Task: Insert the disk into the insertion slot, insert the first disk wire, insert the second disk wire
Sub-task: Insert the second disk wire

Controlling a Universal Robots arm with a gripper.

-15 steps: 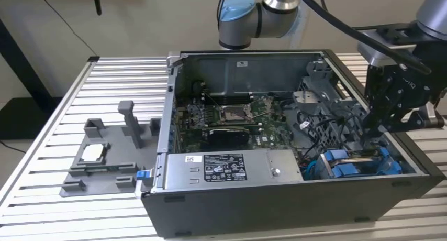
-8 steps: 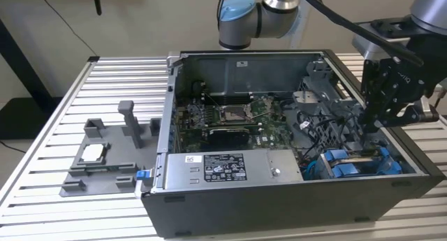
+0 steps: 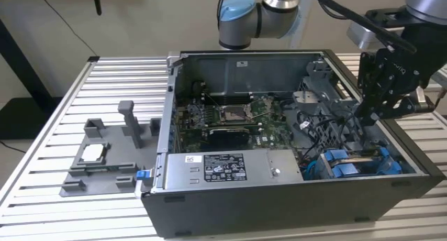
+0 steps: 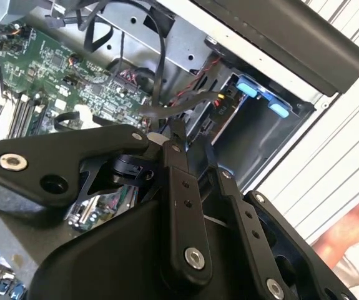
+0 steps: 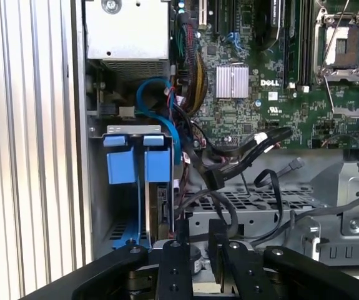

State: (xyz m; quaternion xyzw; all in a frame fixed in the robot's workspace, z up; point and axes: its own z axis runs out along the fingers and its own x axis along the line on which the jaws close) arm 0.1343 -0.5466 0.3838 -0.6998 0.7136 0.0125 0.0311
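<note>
Labels first: white sticker [image 3: 222,165] with small print on grey power supply [image 3: 279,165], 6 o'clock of open case [image 3: 279,209] in exterior view. White lettering on motherboard [image 5: 254,106]. Disk [image 3: 361,157]: silver edge in bright blue carrier, standing on edge inside insertion slot [image 5: 98,187], roughly 4 o'clock of case. Gripper [image 3: 368,117] hangs at 3 o'clock over black cables [image 5: 241,156], near slot. Partly parted, not clamped tbh.

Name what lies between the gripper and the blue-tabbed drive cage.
A tangle of black cables lies between the gripper and the insertion slot, seen in the first wrist view.
</note>
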